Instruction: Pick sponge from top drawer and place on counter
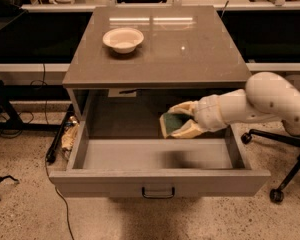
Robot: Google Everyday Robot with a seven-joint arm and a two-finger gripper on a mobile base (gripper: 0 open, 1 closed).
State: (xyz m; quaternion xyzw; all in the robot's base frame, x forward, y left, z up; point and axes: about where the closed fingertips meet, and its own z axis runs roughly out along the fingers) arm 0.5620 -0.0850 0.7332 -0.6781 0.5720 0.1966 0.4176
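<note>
The top drawer (155,182) is pulled wide open below the counter (190,49). My gripper (179,121) reaches in from the right and is shut on the sponge (171,123), dark green over yellow. It holds the sponge lifted above the drawer floor, just under the counter's front edge. The sponge's right part is hidden between the fingers.
A white bowl (123,39) stands on the counter's back left. An office chair base (280,184) is at the right of the cabinet. Cables and a black stand (55,144) lie on the floor at the left. A long shelf (40,6) runs behind.
</note>
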